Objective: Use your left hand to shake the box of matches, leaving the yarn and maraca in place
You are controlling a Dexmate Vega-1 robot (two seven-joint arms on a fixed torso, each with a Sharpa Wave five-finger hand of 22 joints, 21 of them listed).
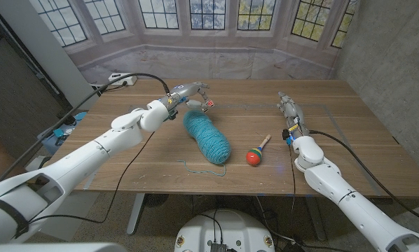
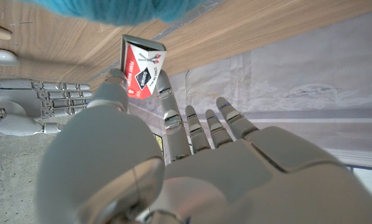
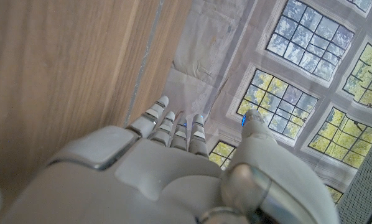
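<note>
**Matchbox pinched above the bench**

The small red-and-white cardboard matchbox is pinched by the left hand above the wooden bench, beyond the teal yarn skein; its long axis runs along the fingers. The right hand is held empty, fingers extended.

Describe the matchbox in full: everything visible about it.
The box of matches is a small flat carton, cardboard by its look, with a red and white printed face, dark lettering and a pale edge. The left hand pinches it between thumb and a finger, lifted off the wooden table, behind the far end of the teal yarn. Its text is too small to read.
</note>
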